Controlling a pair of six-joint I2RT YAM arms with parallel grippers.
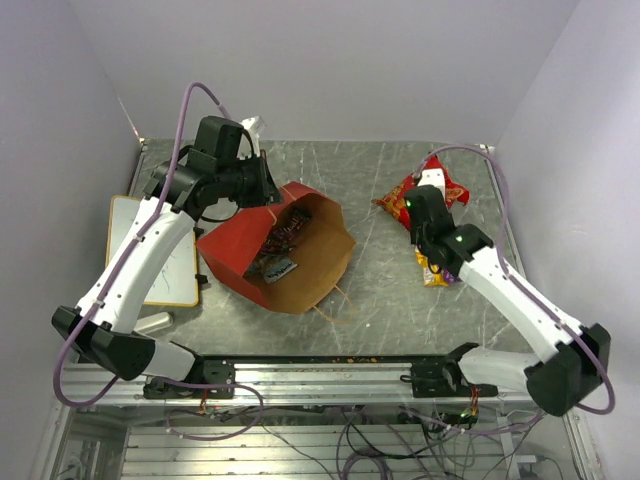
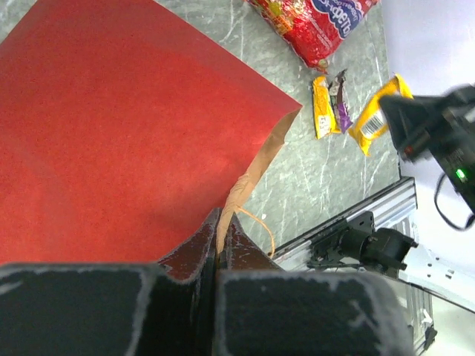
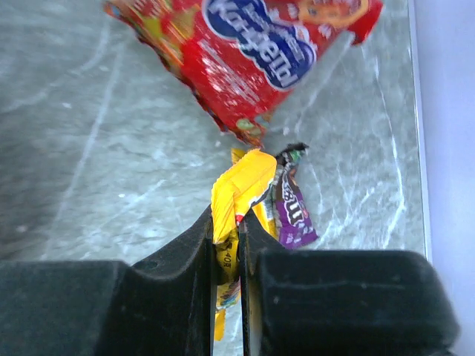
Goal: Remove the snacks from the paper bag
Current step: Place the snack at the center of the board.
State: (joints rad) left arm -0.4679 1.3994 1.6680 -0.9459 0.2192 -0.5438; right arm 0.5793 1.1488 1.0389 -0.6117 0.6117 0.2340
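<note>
Yellow packet (image 3: 237, 185) sits clamped in my right hand (image 3: 226, 226), left hand (image 2: 217, 226) pinches the paper bag (image 2: 111, 133) rim; next I'd release the packet onto the worktop (image 3: 89, 148).

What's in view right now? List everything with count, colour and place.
table: one, grey, under everything
paper bag: one, red, brown inside, on its side, centre-left
bagged packets: several, dark and light-blue, inside paper bag
chip bag: one, red, far right
yellow packet: one, in right gripper
orange packet: one, table, by yellow packet
purple packet: one, table, by yellow packet
whiteboard: one, white, left edge
eraser: one, white, beside whiteboard
left gripper: one, black, shut on paper bag's rim
right gripper: one, black, shut on yellow packet
</note>
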